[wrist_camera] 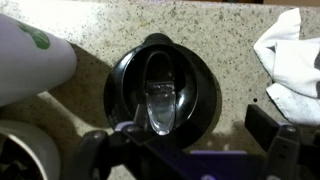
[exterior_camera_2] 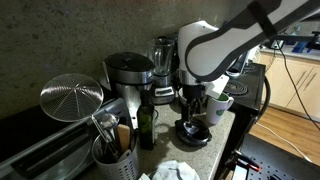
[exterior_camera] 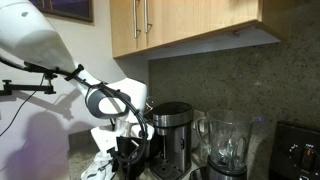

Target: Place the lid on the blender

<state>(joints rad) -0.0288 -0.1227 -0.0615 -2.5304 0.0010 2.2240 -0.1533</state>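
Note:
The black round lid (wrist_camera: pixel 160 88), with a clear raised centre piece, lies flat on the speckled counter in the wrist view. It also shows under the arm in an exterior view (exterior_camera_2: pixel 193 135). My gripper (wrist_camera: pixel 185 150) is open, and its dark fingers hang well above the lid's near side without touching it. It shows in both exterior views (exterior_camera_2: pixel 192 108) (exterior_camera: pixel 126 150). The blender (exterior_camera: pixel 226 145), a clear jar with a side handle and no lid, stands beyond the coffee maker. In an exterior view the blender (exterior_camera_2: pixel 162 58) stands at the wall behind the arm.
A black-and-steel coffee maker (exterior_camera: pixel 171 132) (exterior_camera_2: pixel 128 80) stands beside the blender. A white cloth (wrist_camera: pixel 292 60) lies right of the lid, and a white cup (wrist_camera: pixel 30 55) left of it. A dark bottle (exterior_camera_2: pixel 147 122), a utensil holder (exterior_camera_2: pixel 112 152) and a wire strainer (exterior_camera_2: pixel 72 98) stand nearby.

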